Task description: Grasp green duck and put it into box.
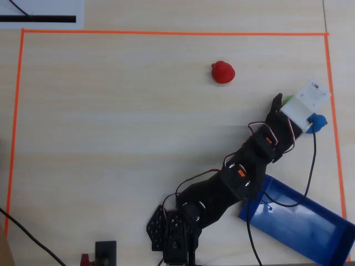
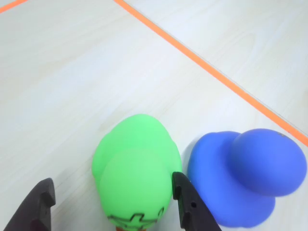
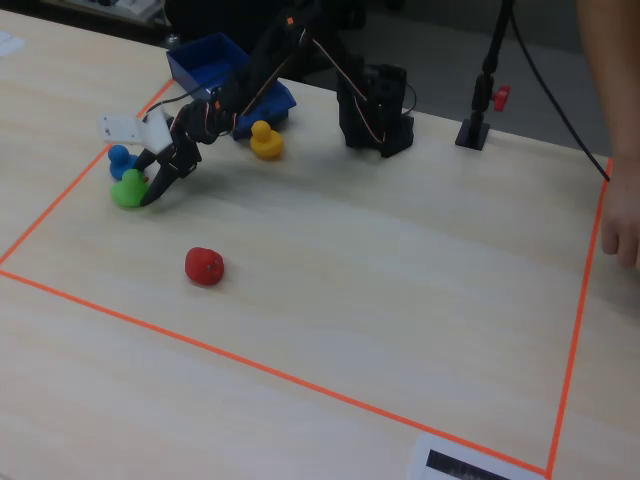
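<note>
Your gripper [image 2: 113,204] is spread wide around the green duck [image 2: 137,171], one finger on each side, not yet pinching. The duck sits on the table, just beside the blue duck [image 2: 245,175], well apart from the box [image 1: 302,219].

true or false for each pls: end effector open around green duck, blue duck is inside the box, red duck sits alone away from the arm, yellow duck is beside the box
1. The end effector is open with the green duck between its fingers. True.
2. The blue duck is inside the box. False: it sits on the table beside the green duck.
3. The red duck sits alone, away from the arm. True.
4. The yellow duck is beside the box. True.
5. The green duck is lifted. False: it rests on the table.
</note>
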Robot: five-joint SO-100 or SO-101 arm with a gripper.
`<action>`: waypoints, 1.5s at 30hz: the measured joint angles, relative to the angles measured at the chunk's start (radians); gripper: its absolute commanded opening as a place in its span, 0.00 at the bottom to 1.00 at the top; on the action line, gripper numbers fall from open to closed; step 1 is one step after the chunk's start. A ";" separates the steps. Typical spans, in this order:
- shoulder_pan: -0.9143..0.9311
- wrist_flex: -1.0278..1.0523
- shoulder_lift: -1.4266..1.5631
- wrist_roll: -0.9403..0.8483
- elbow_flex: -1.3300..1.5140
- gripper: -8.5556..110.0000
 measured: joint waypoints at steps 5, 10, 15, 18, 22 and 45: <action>0.000 0.009 -0.034 -0.008 -0.046 0.31; 0.000 0.020 -0.057 -0.015 -0.081 0.27; -0.002 0.034 -0.058 -0.011 -0.089 0.20; -0.008 0.037 -0.057 -0.015 -0.095 0.15; -0.009 0.057 -0.055 -0.021 -0.107 0.07; 0.002 0.692 0.563 0.169 -0.173 0.07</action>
